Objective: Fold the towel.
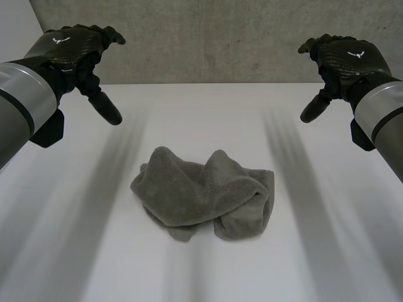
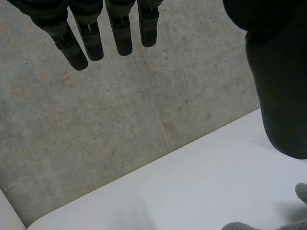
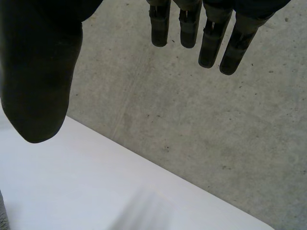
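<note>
A grey towel [image 1: 204, 194] lies crumpled in a loose heap in the middle of the white table [image 1: 201, 107]. My left hand [image 1: 72, 53] hovers high above the table's far left, well clear of the towel, fingers [image 2: 79, 40] straight and holding nothing. My right hand [image 1: 343, 60] hovers at the far right, equally apart from the towel, its fingers [image 3: 211, 40] straight and empty. In the left wrist view a small bit of the towel [image 2: 301, 191] peeks in beneath the thumb [image 2: 280, 86].
A grey concrete wall [image 1: 208, 38] rises behind the table's far edge. Bare white table surface surrounds the towel on all sides.
</note>
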Robot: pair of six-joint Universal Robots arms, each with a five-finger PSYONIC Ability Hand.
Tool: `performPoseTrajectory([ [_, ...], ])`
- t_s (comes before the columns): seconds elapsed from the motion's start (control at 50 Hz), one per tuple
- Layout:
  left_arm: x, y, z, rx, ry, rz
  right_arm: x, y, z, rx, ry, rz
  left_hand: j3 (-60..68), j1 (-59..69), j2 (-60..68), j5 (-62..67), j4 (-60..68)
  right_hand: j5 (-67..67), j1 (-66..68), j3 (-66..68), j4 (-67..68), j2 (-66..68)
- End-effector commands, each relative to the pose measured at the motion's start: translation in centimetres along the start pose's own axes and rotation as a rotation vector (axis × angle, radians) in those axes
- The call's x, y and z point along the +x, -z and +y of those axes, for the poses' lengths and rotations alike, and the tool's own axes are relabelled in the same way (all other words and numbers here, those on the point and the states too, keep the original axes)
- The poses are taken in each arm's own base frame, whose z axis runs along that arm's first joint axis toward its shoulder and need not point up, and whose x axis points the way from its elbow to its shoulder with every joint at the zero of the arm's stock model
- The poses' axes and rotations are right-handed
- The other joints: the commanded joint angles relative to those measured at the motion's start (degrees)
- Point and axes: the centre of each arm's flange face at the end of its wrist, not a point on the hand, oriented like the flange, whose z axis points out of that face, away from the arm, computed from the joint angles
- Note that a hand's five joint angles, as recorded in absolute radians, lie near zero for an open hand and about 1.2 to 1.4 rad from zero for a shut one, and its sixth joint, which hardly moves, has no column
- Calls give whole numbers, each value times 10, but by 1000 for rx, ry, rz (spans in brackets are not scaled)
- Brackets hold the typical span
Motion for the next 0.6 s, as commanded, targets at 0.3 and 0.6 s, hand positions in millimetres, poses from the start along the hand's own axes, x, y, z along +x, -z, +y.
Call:
performPoseTrajectory([
  [0.3,4,-54,73,-133,-13,20,-41,-19,88,-258,88,-332,-37,-46,-47,-122,-49,-34,-32,-40,-45,-43],
  [0.6,42,-65,190,-437,-173,170,-75,1,158,-487,66,-464,56,46,45,-30,43,208,210,202,198,199],
])
